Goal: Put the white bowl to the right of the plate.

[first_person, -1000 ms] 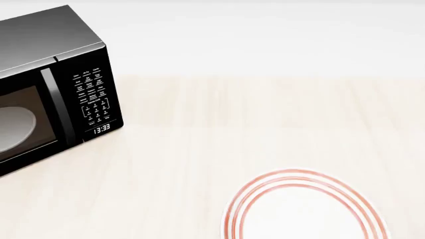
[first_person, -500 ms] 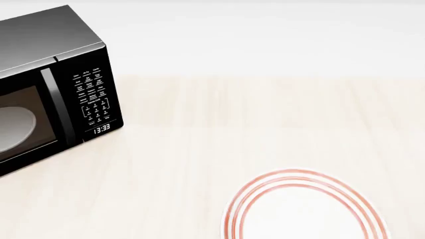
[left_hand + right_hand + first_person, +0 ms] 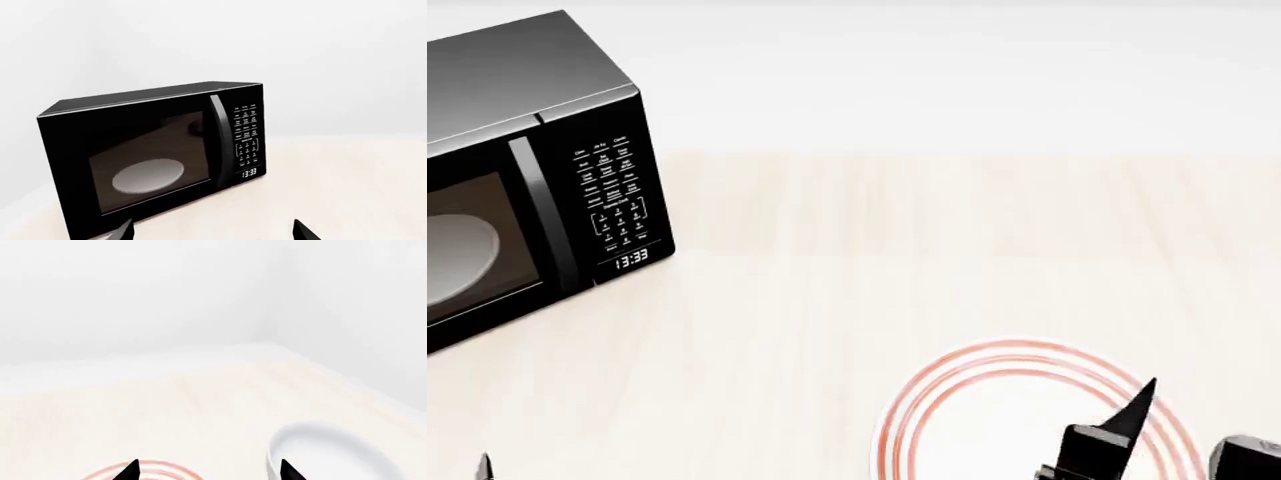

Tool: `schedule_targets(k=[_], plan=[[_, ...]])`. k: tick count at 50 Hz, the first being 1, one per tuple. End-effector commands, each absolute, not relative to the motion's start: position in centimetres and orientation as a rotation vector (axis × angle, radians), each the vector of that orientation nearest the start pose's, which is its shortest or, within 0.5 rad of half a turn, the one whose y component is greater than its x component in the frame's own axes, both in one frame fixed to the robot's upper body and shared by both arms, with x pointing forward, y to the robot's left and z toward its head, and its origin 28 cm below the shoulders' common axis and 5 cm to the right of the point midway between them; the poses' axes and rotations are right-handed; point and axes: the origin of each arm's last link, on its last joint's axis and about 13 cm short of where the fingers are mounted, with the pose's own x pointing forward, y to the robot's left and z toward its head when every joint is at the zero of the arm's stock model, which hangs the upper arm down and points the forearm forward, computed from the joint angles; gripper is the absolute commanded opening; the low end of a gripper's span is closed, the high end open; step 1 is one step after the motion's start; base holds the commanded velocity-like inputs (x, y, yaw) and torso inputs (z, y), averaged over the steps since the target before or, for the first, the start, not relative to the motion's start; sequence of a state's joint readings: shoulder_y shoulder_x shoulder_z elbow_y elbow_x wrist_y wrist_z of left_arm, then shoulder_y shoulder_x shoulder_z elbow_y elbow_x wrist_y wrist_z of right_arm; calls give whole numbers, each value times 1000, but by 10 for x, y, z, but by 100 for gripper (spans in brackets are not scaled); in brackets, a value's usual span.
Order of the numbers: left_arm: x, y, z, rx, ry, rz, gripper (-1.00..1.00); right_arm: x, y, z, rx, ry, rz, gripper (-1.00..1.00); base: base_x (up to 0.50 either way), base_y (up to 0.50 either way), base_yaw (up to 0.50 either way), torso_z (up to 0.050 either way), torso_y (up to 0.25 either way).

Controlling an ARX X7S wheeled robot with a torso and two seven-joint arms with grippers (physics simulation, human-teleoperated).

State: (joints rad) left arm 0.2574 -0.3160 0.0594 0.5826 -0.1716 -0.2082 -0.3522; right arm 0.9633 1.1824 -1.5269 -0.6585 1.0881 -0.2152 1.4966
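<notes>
The plate [image 3: 1014,360], white with red rings, lies on the light wood table at the near edge of the head view. One of my right gripper's dark fingers [image 3: 1121,430] shows over its right part. In the right wrist view my right gripper [image 3: 209,471] is open and empty. One tip is over the plate's rim [image 3: 160,467] and the other is beside the white bowl [image 3: 333,455]. The bowl stands on the table next to the plate and is out of the head view. My left gripper [image 3: 213,232] is open and empty, facing the microwave.
A black microwave [image 3: 534,170] stands at the back left with its door shut and a greyish turntable disc [image 3: 148,175] inside. It also fills the left wrist view [image 3: 160,150]. A white wall runs behind the table [image 3: 961,220]. The table's far corner [image 3: 273,347] shows in the right wrist view.
My right gripper's finger has come into the head view from the bottom edge, over the plate. A left fingertip has appeared at the bottom left corner. The plate and microwave have not moved.
</notes>
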Motion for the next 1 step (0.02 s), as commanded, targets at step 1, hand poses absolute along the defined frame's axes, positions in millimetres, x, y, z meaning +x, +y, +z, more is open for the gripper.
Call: schedule_targets(k=[1], plan=[[139,216,75,87,-147,52,100,126,-99,108,-159,-169,-222,100,0,0,0,0,0]])
